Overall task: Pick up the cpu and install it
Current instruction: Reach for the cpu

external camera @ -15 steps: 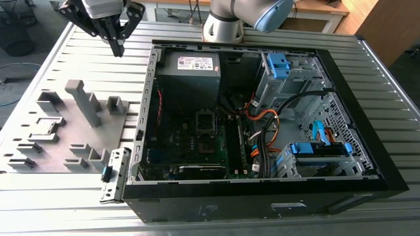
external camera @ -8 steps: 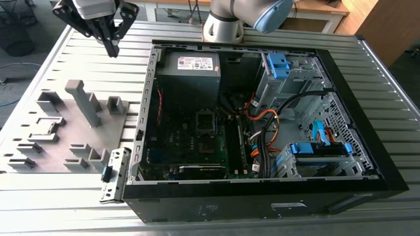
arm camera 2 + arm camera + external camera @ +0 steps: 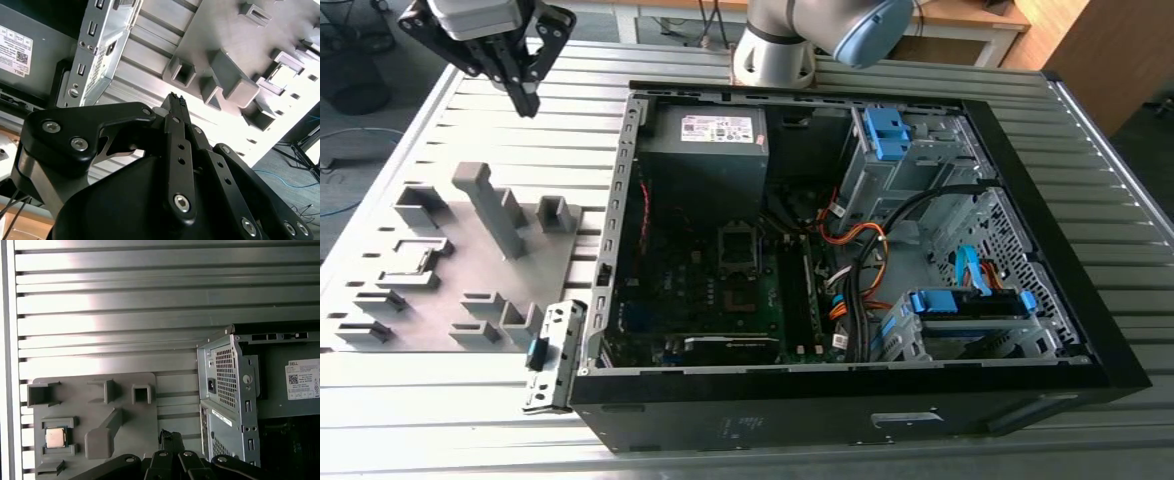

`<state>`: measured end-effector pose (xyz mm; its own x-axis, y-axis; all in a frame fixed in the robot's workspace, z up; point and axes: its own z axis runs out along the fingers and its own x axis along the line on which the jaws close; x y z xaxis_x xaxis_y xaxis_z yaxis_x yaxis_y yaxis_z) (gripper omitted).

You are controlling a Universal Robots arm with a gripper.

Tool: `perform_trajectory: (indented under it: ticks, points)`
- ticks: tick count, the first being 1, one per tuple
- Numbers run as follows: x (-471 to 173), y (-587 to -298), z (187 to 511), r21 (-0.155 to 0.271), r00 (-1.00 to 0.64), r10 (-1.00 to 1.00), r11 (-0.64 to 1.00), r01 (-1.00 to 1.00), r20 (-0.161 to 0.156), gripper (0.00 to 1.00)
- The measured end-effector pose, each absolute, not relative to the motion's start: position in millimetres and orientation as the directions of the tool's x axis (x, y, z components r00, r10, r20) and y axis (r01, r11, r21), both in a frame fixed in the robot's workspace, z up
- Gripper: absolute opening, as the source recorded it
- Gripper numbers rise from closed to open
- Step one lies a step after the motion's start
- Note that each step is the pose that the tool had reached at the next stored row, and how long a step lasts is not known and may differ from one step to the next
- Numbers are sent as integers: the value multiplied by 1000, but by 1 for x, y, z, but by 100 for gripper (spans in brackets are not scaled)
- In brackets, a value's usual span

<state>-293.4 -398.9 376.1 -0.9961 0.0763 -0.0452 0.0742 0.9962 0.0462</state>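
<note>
The cpu (image 3: 55, 438), thin, light, stiff and likely fragile with a slick metal face, lies flat in a square pocket of the grey fixture plate (image 3: 127, 412) on the slatted tabletop (image 3: 150, 315), best pinched by opposite edges; the gripper (image 3: 524, 103) hangs well clear, jaws closed on nothing.

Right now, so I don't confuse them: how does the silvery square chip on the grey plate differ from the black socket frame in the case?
The small silvery square cpu is pale; the black rectangular socket frame is dark. The cpu sits nested on the grey plastic fixture plate outside the open black computer case; the socket frame sits inside it. Both lie flat.
</note>
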Motion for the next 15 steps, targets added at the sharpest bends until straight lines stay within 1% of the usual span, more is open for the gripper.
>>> perform_trajectory:
  ticks: [10, 15]
  points:
    - [-320, -399, 374, 46, -996, 76, 996, 74, -45, 11]
    - [-322, -399, 373, 46, -996, 76, 996, 74, -45, 11]
